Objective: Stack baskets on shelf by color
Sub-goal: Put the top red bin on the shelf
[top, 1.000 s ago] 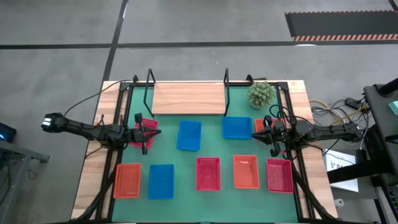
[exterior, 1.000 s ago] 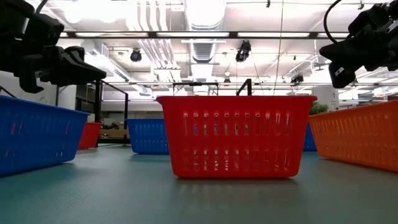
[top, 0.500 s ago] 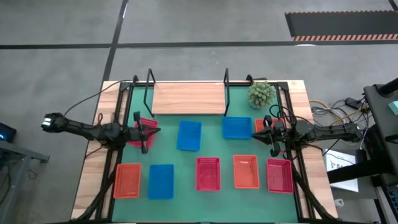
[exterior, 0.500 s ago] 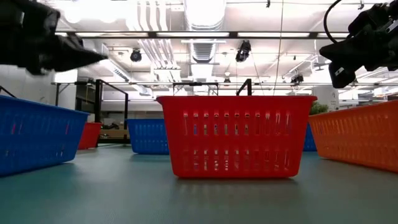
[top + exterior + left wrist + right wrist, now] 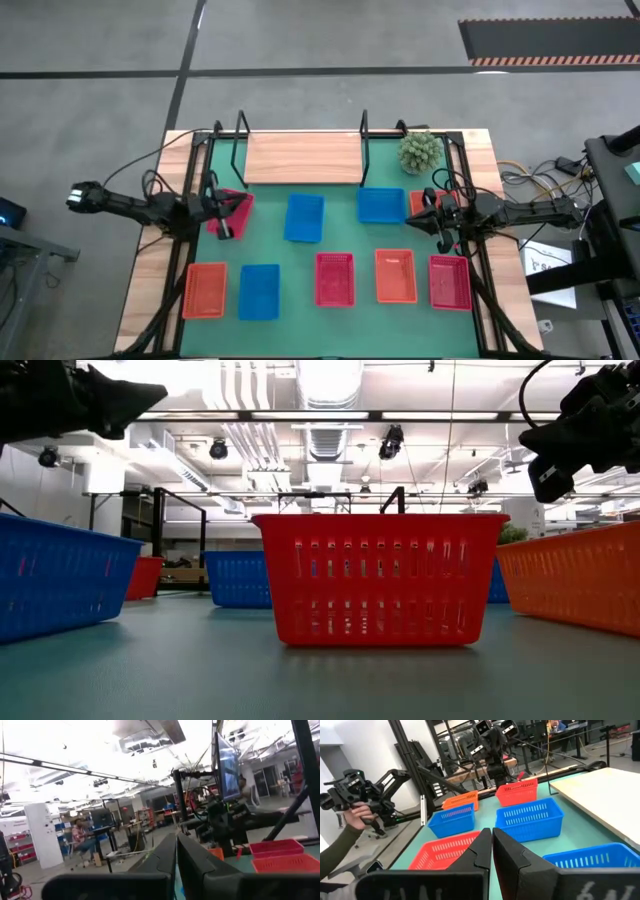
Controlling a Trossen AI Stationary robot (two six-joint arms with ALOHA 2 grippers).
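1. Light-wood shelf (image 5: pixel 302 158) stands bare at the far edge of the green table (image 5: pixel 340 320), between black end frames, with no basket on it yet.
2. Red, blue and orange baskets lie scattered singly across the table, apart from one another.
3. Left gripper (image 5: pixel 222 212) hangs over a red basket (image 5: pixel 236 205) near the shelf's left end, fingers closed on nothing.
4. Right gripper (image 5: pixel 437 221) waits by an orange basket (image 5: pixel 419 201) at the right edge, fingers likewise shut and empty.
5. Closed fingers cannot take a mesh rim; descending this way would likely shove the red basket aside or tip it.
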